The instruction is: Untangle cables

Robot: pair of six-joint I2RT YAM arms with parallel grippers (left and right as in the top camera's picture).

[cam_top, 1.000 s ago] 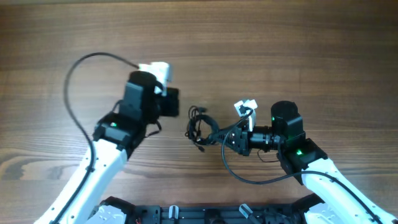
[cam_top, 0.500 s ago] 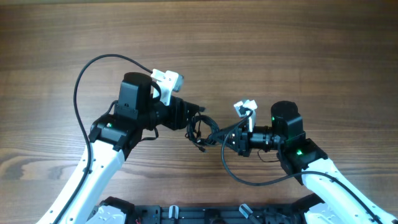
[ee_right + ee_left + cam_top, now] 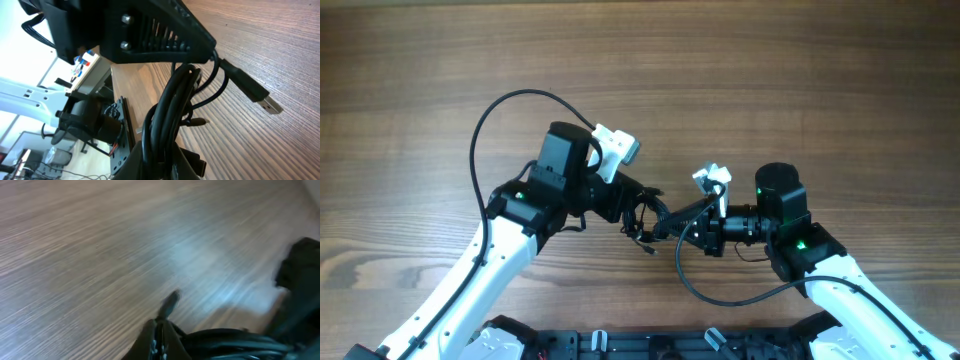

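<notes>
The cables (image 3: 642, 232) are a small black knotted bundle hanging between my two grippers at the table's middle. My left gripper (image 3: 642, 203) has reached the bundle from the left. In the left wrist view it (image 3: 161, 325) is shut on a thin cord, and a small plug end (image 3: 171, 301) sticks out past the tips beside the rest of the bundle (image 3: 225, 339). My right gripper (image 3: 667, 221) holds the bundle from the right. In the right wrist view it (image 3: 159, 150) is shut on several strands (image 3: 172, 110), and a USB plug (image 3: 252, 92) dangles under the left gripper (image 3: 209, 46).
The wooden table (image 3: 770, 80) runs all round the arms. Thick black arm wires loop above the left arm (image 3: 480, 140) and below the right wrist (image 3: 720, 295). White camera mounts sit on both wrists (image 3: 617, 148).
My left arm swung right from beside the bundle onto it; its jaws opened on the way and closed again on a cord. The right arm held still with the bundle.
</notes>
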